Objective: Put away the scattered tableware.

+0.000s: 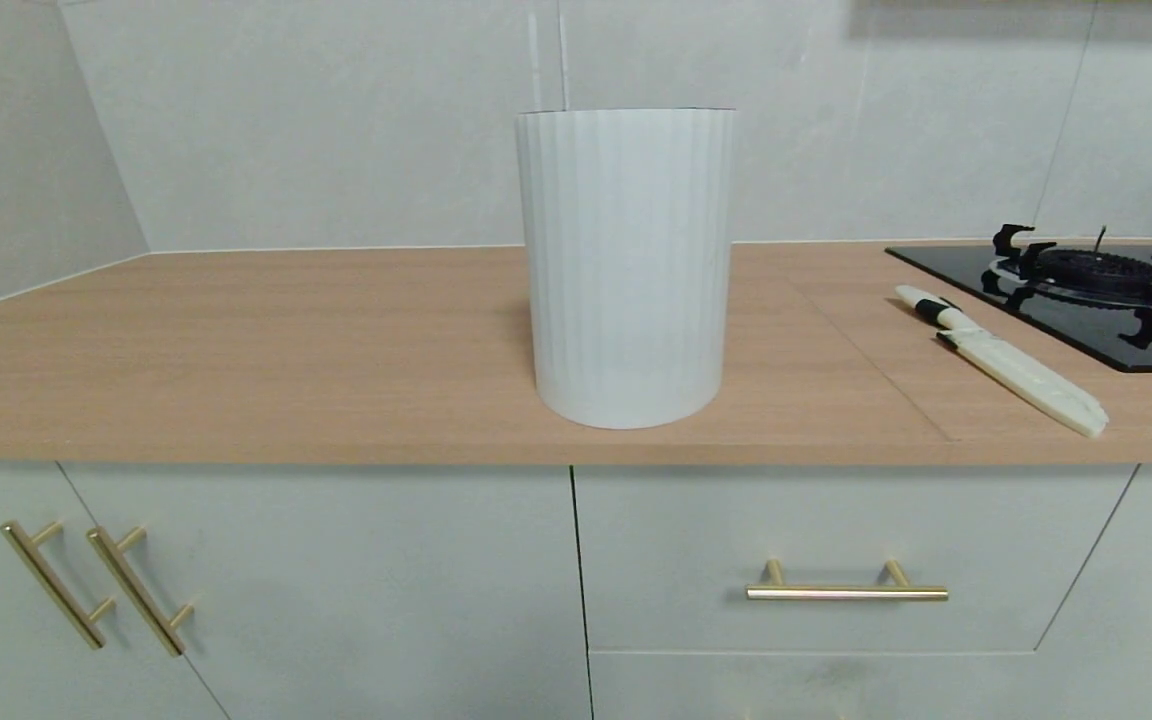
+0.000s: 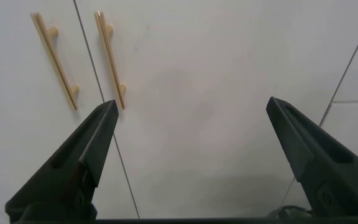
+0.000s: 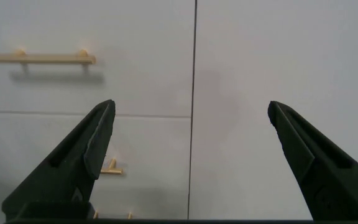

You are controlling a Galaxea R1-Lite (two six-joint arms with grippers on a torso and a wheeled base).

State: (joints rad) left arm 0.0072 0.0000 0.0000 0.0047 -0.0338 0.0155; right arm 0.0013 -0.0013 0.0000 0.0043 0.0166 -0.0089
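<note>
The left tool (image 2: 191, 102) and right tool (image 3: 191, 104) are hanging wide open, holding nothing; on the tabletop (image 1: 236, 340) the ribbed white holder (image 1: 626, 270) is standing upright; the knife (image 1: 1006, 362) is lying well apart beside the stove (image 1: 1096, 290), seemingly awaiting storage.

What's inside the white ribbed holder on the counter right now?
Nothing sticks up above the rim of the white ribbed holder; its wall hides the interior, so contents cannot be told.

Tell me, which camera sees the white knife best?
The head view. The knife lies whole on the counter beside the stove. Both wrist views face the cupboard doors below the counter instead.
</note>
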